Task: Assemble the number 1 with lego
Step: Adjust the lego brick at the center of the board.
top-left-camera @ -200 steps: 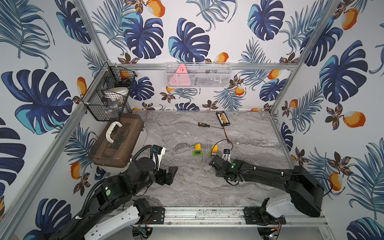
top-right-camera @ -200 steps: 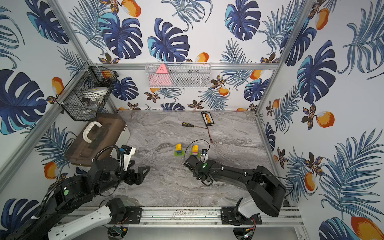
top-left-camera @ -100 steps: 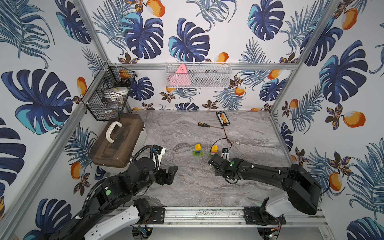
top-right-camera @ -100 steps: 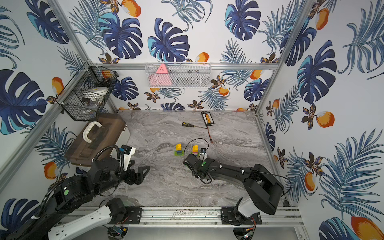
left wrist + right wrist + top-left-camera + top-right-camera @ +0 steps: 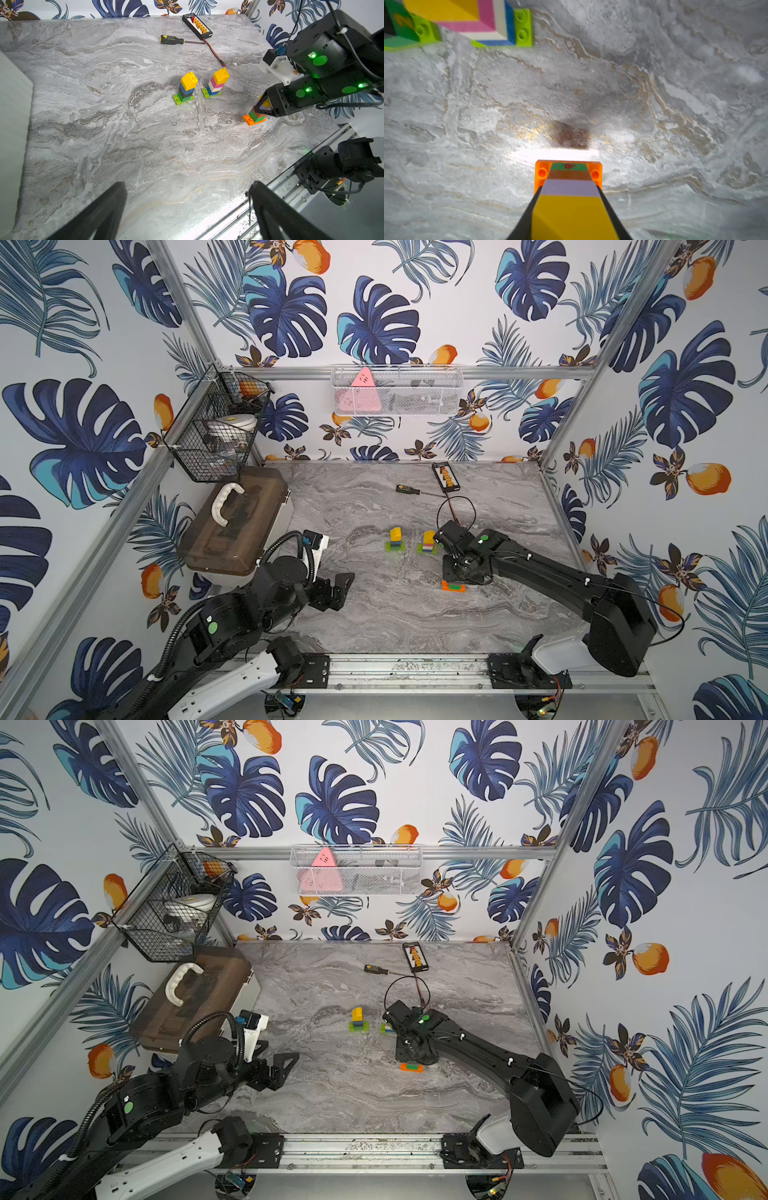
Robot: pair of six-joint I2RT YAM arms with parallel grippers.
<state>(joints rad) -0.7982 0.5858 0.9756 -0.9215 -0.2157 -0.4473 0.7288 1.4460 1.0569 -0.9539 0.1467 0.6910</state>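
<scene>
Brick towers share the grey marbled tabletop (image 5: 374, 614) in both top views: a yellow-topped lego stack on a lime base (image 5: 395, 540) stands just beside a yellow, pink, white and blue lego stack (image 5: 428, 542). Nearer the aluminium front rail (image 5: 415, 668), the right gripper (image 5: 456, 578) points down over a third lego stack on an orange base (image 5: 453, 585). The left gripper (image 5: 337, 589) hangs well apart, its jaws spread wide. From the left wrist, the right gripper's fingers (image 5: 265, 112) clamp that stack's upper bricks, with its base just off the table. The right wrist view shows the black fingers (image 5: 525, 220) pressed against the yellow top brick (image 5: 571, 218), with purple, brown and green layers below.
</scene>
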